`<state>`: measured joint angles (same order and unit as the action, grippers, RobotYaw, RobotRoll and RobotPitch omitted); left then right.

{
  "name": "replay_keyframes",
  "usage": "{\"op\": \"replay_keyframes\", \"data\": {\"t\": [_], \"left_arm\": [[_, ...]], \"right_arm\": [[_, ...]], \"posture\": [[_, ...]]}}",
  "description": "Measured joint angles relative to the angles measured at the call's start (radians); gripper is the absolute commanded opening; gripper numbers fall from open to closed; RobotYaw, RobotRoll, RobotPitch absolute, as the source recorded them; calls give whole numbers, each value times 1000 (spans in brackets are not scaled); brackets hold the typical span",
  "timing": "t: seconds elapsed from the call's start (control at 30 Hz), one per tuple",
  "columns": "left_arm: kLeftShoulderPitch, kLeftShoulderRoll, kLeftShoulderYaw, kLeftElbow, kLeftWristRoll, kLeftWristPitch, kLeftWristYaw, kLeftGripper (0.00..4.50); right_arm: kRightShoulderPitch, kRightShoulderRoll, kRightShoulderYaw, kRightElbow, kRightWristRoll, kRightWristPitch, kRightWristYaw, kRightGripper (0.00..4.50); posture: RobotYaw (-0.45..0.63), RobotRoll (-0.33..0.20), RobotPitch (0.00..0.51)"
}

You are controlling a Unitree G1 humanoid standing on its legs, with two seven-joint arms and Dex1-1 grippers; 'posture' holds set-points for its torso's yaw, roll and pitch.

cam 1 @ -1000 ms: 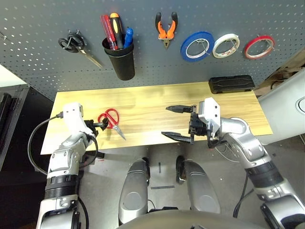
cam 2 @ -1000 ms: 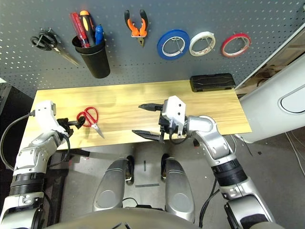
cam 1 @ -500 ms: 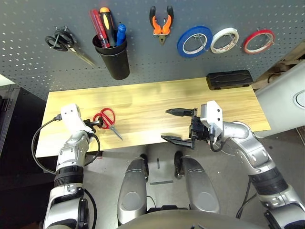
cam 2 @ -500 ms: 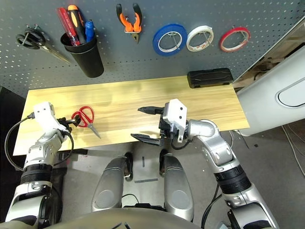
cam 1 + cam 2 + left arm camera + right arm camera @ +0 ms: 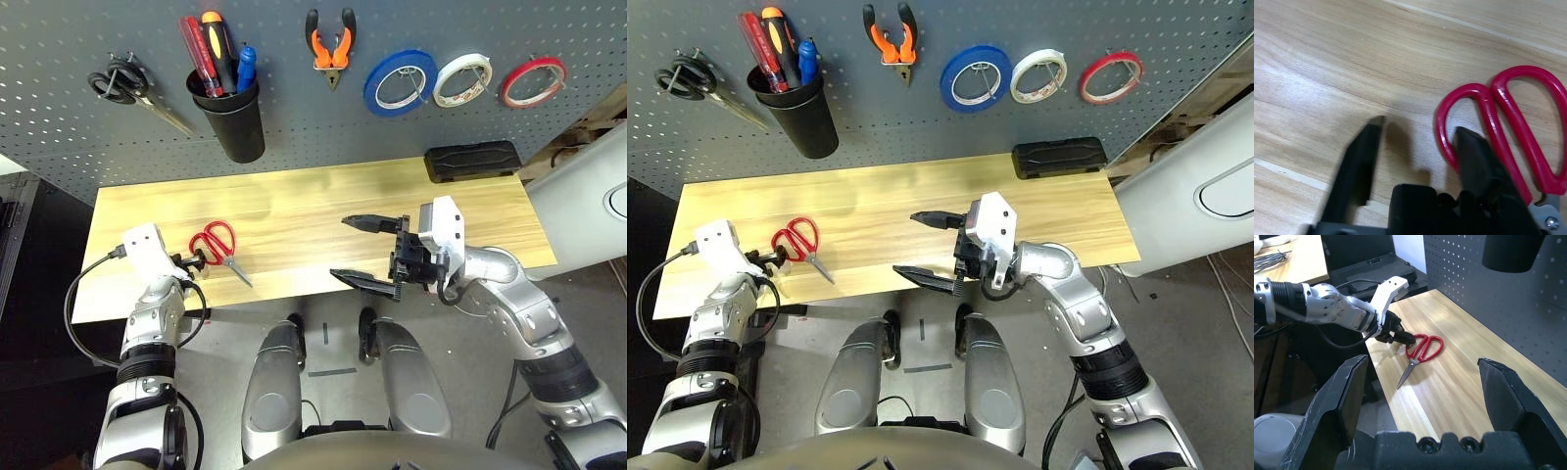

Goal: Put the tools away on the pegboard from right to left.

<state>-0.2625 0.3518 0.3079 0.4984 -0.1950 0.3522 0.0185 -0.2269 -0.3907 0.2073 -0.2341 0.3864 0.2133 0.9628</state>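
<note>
**Left gripper narrows at the red handles!**

Left eye view: the left gripper (image 5: 199, 260) has just drawn its fingers partly together beside the red-handled scissors (image 5: 226, 257), which lie flat on the wooden table (image 5: 323, 211). That looks like a grasp beginning, on what seems the last tool to put away. Their long axis runs diagonally: handles towards the pegboard (image 5: 304, 137) and the robot's left, closed blades towards the near edge and the robot's right.

Right eye view: the red tape ring (image 5: 1111, 96), orange-handled pliers (image 5: 890, 51) and red-handled screwdriver (image 5: 763, 54) are already up, the last in the black cup (image 5: 804, 125).

Left wrist view: fingers apart, nothing clamped! One overlaps the smaller loop's opening, the other stands outside, with the rim between. Closing further should pinch that rim, though a hold so far from the blades could let the scissors swing.

Right wrist view: the right gripper (image 5: 1424, 359) waits wide apart and empty; beyond it, the blades point at the table's near edge.
</note>
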Motion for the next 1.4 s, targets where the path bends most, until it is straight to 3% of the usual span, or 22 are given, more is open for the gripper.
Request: {"op": "replay_keyframes", "data": {"t": [0.17,0.4,0.57,0.97,1.07,1.37,1.4], "left_arm": [[29,-19,17,-90,-18,32,0,99],[74,-26,58,-391,-74,154,0,41],[81,-29,87,-491,-93,217,4,41],[96,-22,106,-494,-92,267,-5,41],[97,-13,104,-459,-87,270,-23,971],[85,13,82,-382,-75,286,-64,4430],[83,15,77,-371,-74,289,-65,4472]], "right_arm": [[-12,-5,-7,20,1,-6,7,4500],[-52,-23,-43,94,22,-35,53,4500],[-83,-22,-63,155,25,-58,78,4500],[-68,-16,-43,113,25,-72,102,4500],[-48,-18,-21,60,25,-57,99,4500],[-17,-36,-17,-4,23,-34,90,4500],[-14,-37,-17,-7,23,-32,87,4500]], "posture": [[-21,0,313],[23,0,272],[52,0,255],[10,0,289],[3,0,300],[-27,0,332],[-30,0,331]]}}
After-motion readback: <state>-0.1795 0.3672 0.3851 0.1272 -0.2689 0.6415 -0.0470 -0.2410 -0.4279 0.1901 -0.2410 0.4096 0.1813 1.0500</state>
